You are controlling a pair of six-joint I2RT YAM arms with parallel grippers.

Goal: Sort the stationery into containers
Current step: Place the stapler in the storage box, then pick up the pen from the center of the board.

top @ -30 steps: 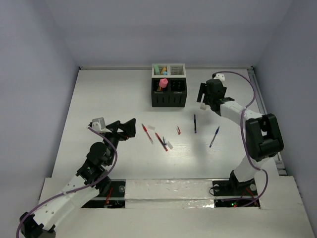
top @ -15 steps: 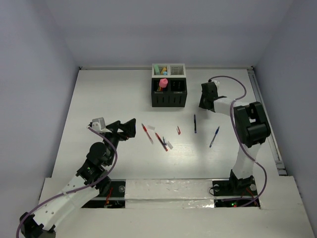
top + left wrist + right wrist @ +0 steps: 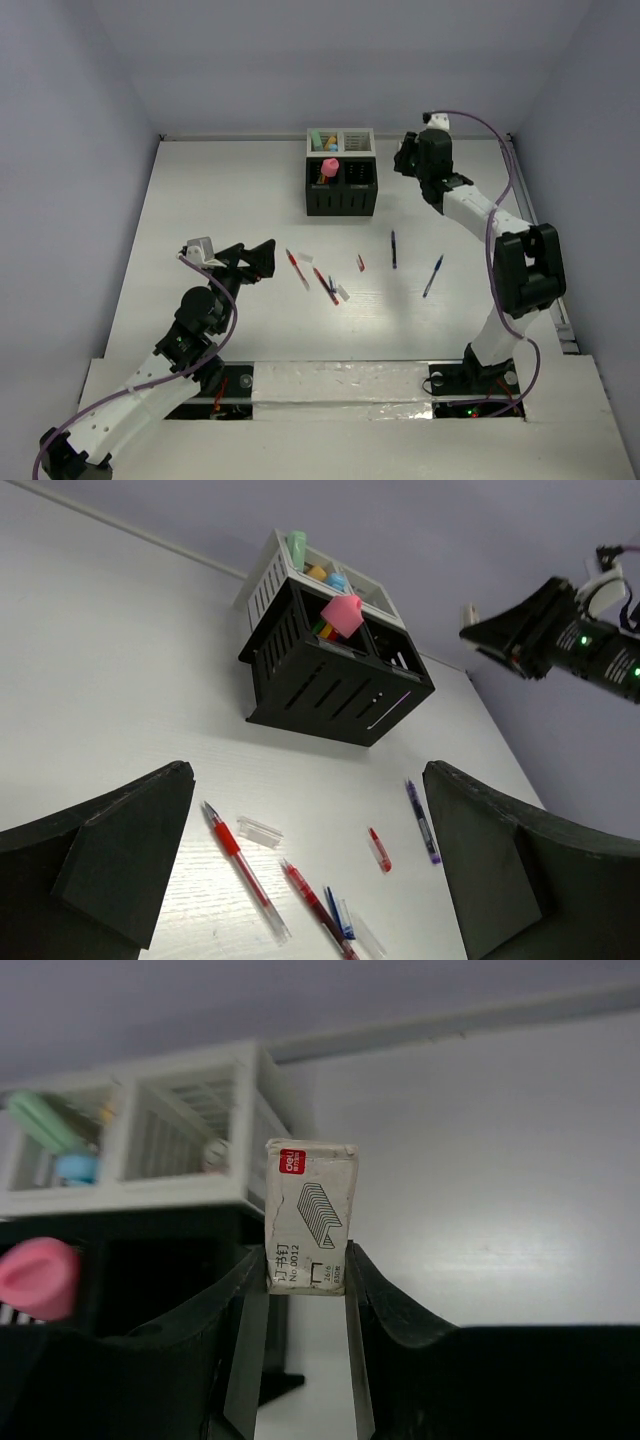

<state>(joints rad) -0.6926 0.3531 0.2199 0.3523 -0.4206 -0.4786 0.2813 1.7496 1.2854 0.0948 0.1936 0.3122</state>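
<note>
We see the right gripper (image 3: 307,1265) clenched on a small white cardboard staple box (image 3: 308,1210) with a red corner label. The box stands upright between the gripper's black fingers (image 3: 225,1310). In the top view this gripper (image 3: 408,160) hangs raised near the far edge of the white table (image 3: 220,200), just to the right of the containers.

The white slotted organizer box (image 3: 356,140) sits at the middle of the far edge, and the black slotted organizer box (image 3: 341,195) touches its near side. A pink chunky marker (image 3: 329,167) stands in the left part of the black one. A pale green marker (image 3: 40,1120) and a light blue marker (image 3: 75,1168) stand in the white one.

The left gripper (image 3: 307,780) is released, jaws spread wide, and hangs raised over the left half of the table. Loose in the middle of the table lie a thin red pen (image 3: 296,268), a second red pen (image 3: 323,283), a short red piece (image 3: 360,263), a dark blue pen (image 3: 393,248), a brighter blue pen (image 3: 432,275) and a small white bit (image 3: 306,257).
</note>
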